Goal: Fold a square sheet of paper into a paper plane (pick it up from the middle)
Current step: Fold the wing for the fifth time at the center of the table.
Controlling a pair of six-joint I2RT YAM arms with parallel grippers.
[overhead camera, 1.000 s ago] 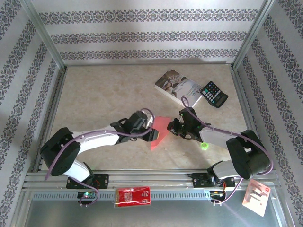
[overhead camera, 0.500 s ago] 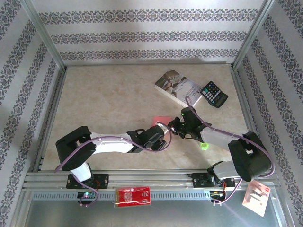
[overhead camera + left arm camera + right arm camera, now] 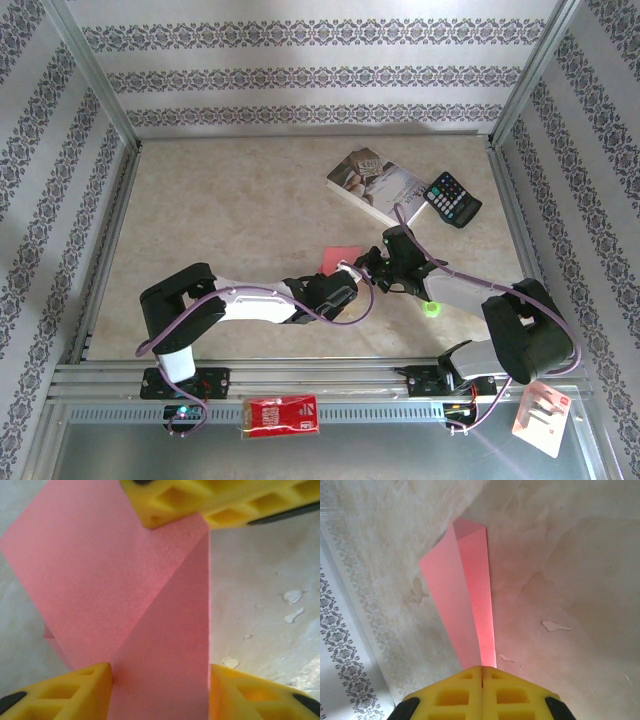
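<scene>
The pink-red sheet of paper (image 3: 125,580) lies partly folded on the table, with a diagonal crease and a long straight edge. In the top view only a corner of the paper (image 3: 340,257) shows beyond the left wrist. My left gripper (image 3: 160,692) is open, one yellow finger on each side of the folded strip; the left gripper (image 3: 338,292) hovers low over it. My right gripper (image 3: 481,672) is shut on the near end of the paper (image 3: 470,595), which runs away from it as a narrow raised fold. The right gripper (image 3: 365,268) meets the left one over the paper.
A paperback book (image 3: 375,185) and a black calculator (image 3: 452,198) lie at the back right. A small red packet (image 3: 282,415) sits on the front rail, and a white tag (image 3: 540,415) hangs at the right. A green ring (image 3: 432,308) lies on the table beside the right arm.
My left arm has come down and turned, and its gripper now covers most of the paper. The right gripper has shifted slightly while staying shut on the paper.
</scene>
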